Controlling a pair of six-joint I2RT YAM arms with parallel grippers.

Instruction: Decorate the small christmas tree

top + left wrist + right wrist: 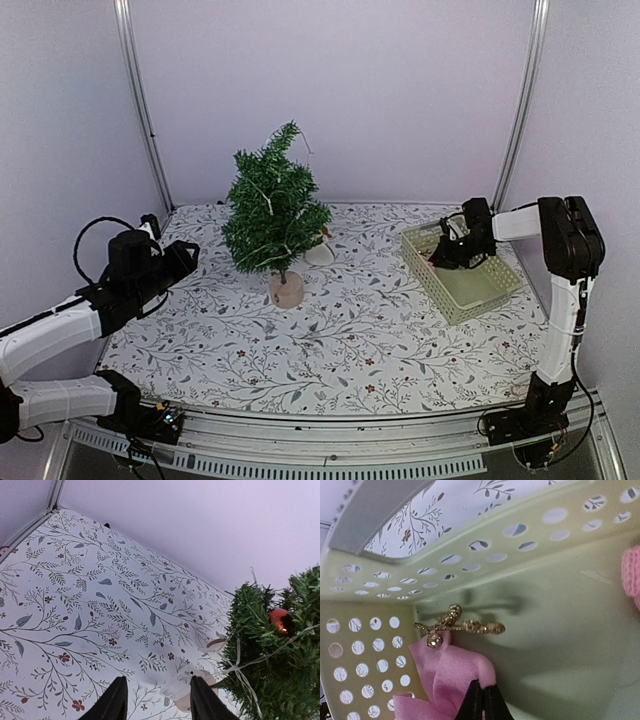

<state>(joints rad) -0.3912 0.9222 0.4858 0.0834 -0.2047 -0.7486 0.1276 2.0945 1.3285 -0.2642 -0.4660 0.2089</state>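
Note:
The small christmas tree (275, 210) stands left of the table's middle on a pale round base (286, 290), with a thin white string through its branches. In the left wrist view its branches (270, 675) fill the right side, and a red ball (279, 618) hangs among them. My left gripper (185, 255) hovers open and empty to the left of the tree, well above the cloth (157, 685). My right gripper (440, 258) is down inside the green basket (468, 300). It is shut (482, 687) on the edge of a pink felt bow (447, 670).
A gold glitter sprig (462, 625) sticks out from the far end of the bow, near the perforated wall (370, 650). Another pink knitted piece (632, 577) shows at the right edge. A white object (320, 253) and a clear plastic piece (192, 682) lie by the tree's base.

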